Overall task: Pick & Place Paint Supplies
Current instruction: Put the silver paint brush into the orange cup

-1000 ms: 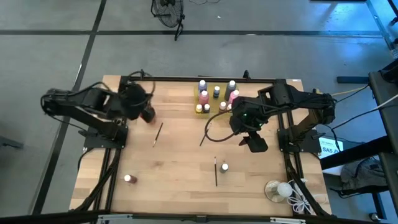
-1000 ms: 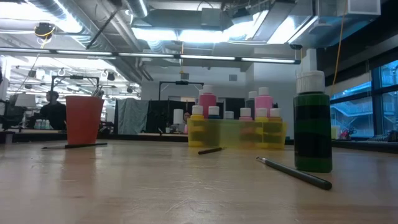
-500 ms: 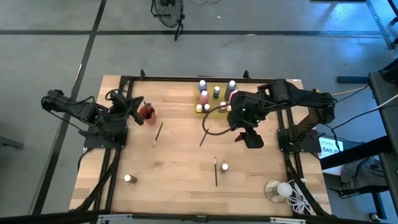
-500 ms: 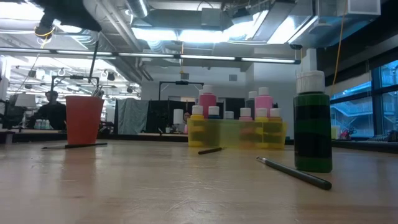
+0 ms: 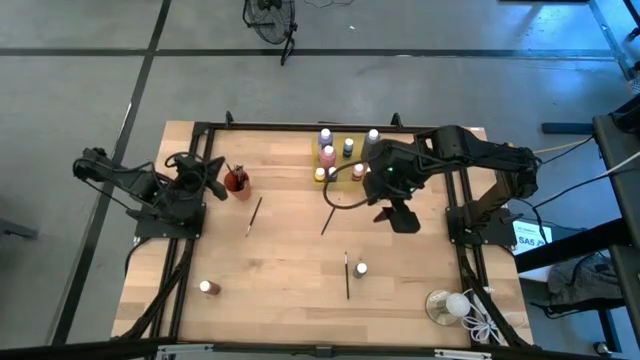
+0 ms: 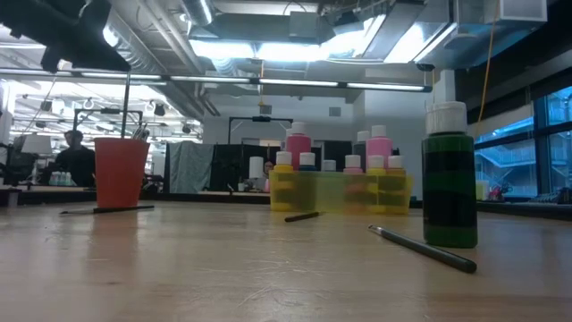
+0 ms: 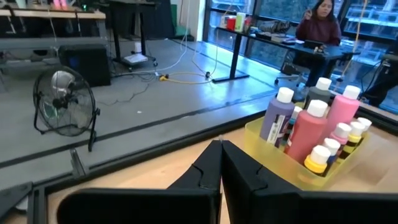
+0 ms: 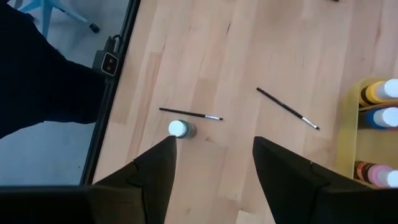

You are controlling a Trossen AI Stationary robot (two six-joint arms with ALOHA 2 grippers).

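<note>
Paint bottles (image 5: 345,155), round-bodied with white caps, stand packed in a translucent yellow tray (image 7: 292,167) at the far edge of the pale wood-grain desk (image 5: 290,260). A red cup (image 5: 236,182) sits toward the left edge. Thin dark brushes (image 5: 254,215) lie flat mid-desk. The left tool (image 7: 221,163) is pressed shut on a thin brush over the red cup. The right tool (image 8: 214,163) hangs partly open, holding nothing, beside the tray.
</note>
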